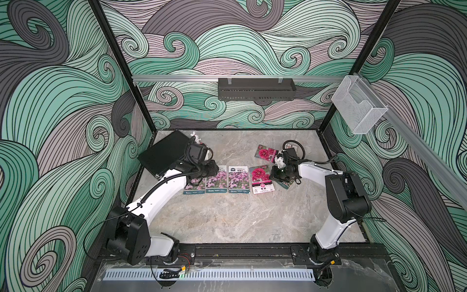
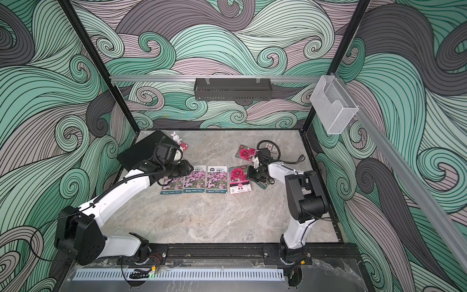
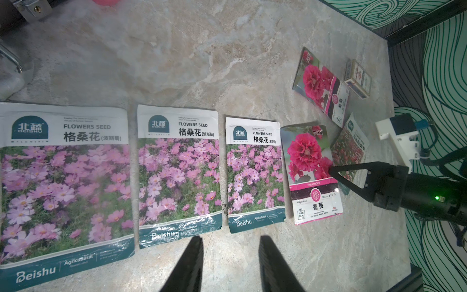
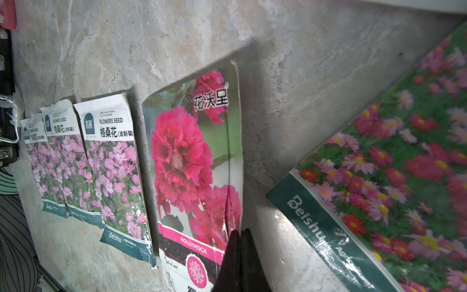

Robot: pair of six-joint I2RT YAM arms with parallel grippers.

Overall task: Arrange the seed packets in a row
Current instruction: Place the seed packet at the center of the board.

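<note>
Marbled tabletop (image 1: 227,222) holds four seed packets (image 1: 238,179) in a row; the right gripper (image 4: 240,231), jaws closed, pinches the hollyhock packet (image 4: 194,161) at its edge, while the left gripper (image 3: 231,239) hovers half-parted, empty.

In both top views the left arm (image 1: 166,188) hid the upper part of the leftmost purple-pink packet (image 1: 194,186) and the right gripper (image 1: 272,177) covered most of the red-pink field packet (image 1: 285,185), which the right wrist view cut off at its edge.

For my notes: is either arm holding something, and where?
The right arm is holding the hollyhock packet, at the right end of the row. The left fingers are open and empty; the right fingers are shut on the hollyhock packet's edge.
</note>
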